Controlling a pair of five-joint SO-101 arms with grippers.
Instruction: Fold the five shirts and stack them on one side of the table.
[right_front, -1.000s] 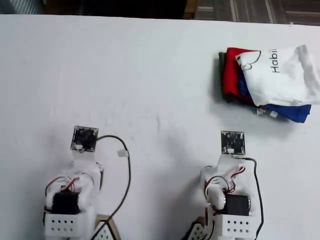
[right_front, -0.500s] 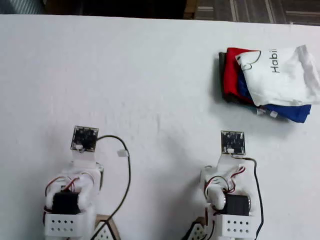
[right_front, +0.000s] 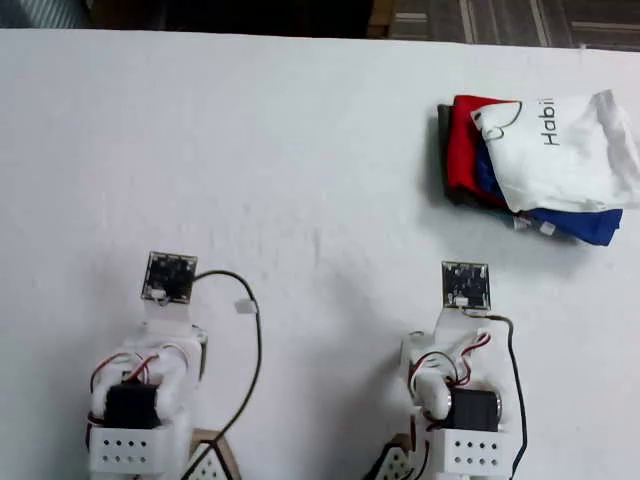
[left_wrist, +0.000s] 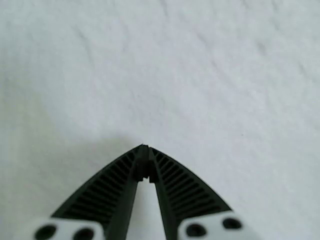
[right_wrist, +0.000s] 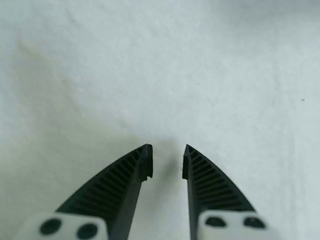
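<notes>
High view shows the shirts (right_front: 530, 165) stacked on the tabletop (right_front: 250, 150) at its far right, well beyond the arms. The left end effector (left_wrist: 144, 149) is closed on nothing and the right end effector (right_wrist: 167, 150) is slightly apart, both over bare tabletop. The task looks done; at most the skewed stack needs squaring.

You see dark lettering (right_front: 547, 122) on the white shirt (right_front: 565, 165) topping the stack (right_front: 462, 150), running sideways near its far edge, cut short by the fold, and small white tags (right_front: 546, 228) on the blue shirt (right_front: 585, 226), too small for you to read.
</notes>
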